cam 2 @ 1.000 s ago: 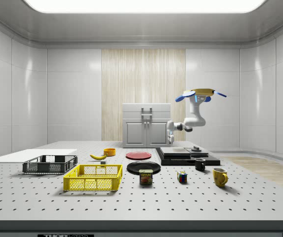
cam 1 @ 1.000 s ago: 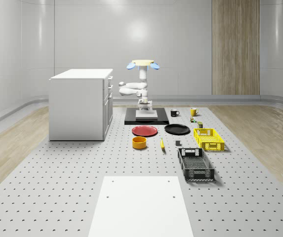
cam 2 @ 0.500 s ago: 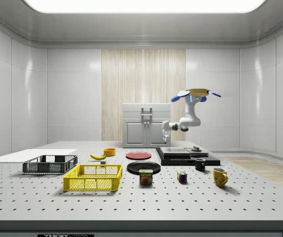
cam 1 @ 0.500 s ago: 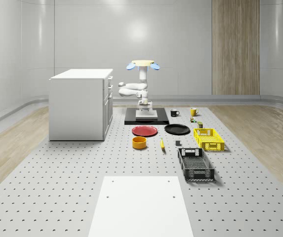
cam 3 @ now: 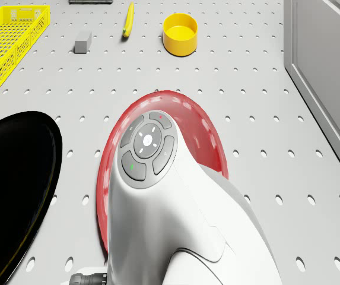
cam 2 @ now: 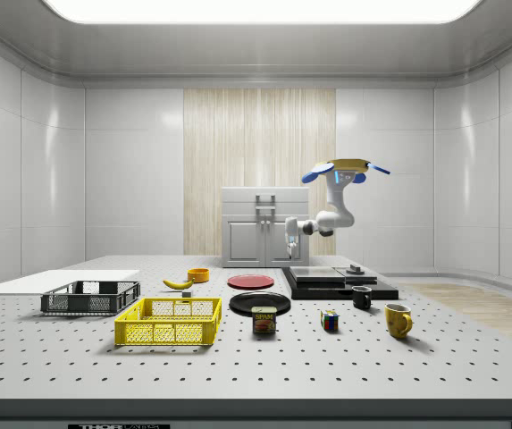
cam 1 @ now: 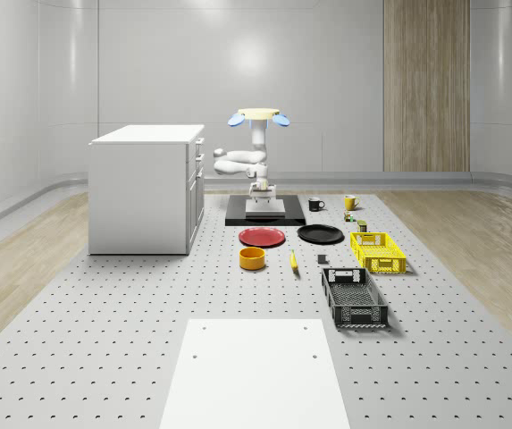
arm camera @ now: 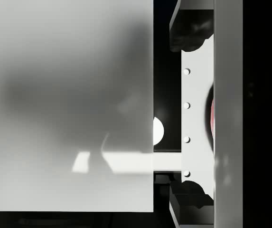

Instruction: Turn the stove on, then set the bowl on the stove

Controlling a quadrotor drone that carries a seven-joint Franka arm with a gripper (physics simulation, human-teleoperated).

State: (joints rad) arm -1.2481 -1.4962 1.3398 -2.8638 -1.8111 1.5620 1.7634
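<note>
- The two-finger gripper (cam 2: 292,249) hangs at the end of the white arm (cam 1: 238,162), above the stove's edge nearest the plates; whether its fingers are open or closed cannot be told.
- The drone (cam 2: 342,168) hovers above the flat black stove with its pale top plate (cam 1: 265,211); nothing shows it resting on anything.
- The small dark knob (cam 2: 355,268) sits on the stove's far end at the side view's right, well apart from the gripper.
- The round yellow bowl (cam 1: 253,258) stands on the perforated table (cam 1: 104,313), beside the yellow banana (cam 1: 293,261) and in front of the flat red plate (cam 1: 262,237). It is not on the stove.
- The glossy black plate (cam 1: 320,234) lies just beside the red one.
- Judgement: whether the stove is switched on cannot be read. The gripper's position away from the knob suggests a move toward the bowl.
- Judgement: the next move calls for carrying the gripper out past the red plate, lowering it over the bowl's rim and closing on the wall.
</note>
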